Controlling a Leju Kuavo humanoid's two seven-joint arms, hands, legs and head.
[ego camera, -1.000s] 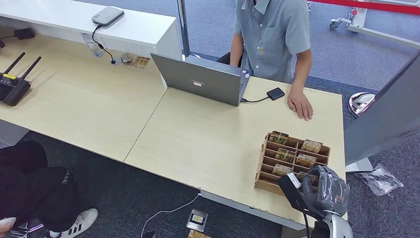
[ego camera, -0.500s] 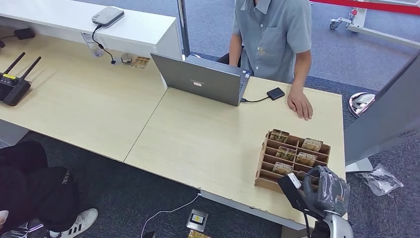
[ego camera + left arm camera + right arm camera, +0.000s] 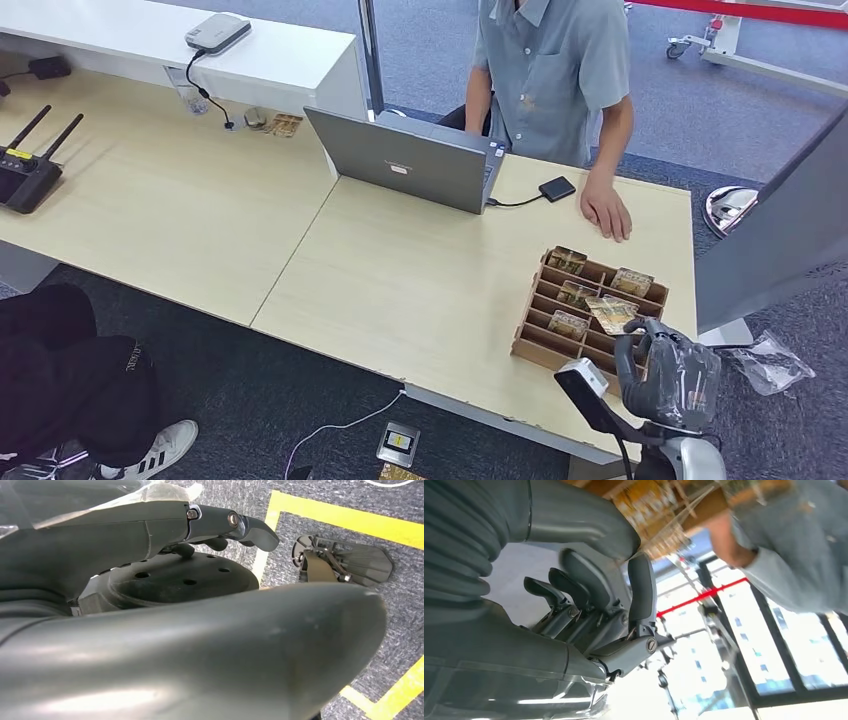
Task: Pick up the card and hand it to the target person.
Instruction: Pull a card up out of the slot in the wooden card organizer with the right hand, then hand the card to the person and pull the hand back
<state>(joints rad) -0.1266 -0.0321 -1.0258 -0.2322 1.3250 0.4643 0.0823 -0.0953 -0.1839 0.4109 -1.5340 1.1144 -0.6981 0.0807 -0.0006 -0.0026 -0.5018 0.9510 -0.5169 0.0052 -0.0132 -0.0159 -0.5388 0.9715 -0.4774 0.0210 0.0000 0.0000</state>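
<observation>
Card [image 3: 612,311], seemingly pinched by right hand [image 3: 668,372], now lifted.

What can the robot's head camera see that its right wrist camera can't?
Only the head view shows the laptop, the router, the whole desk and the wooden card rack from above. Only the right wrist view shows the fingers up close, and bright windows behind. Both show the right hand holding a card over the rack, and the person in the grey shirt.
</observation>
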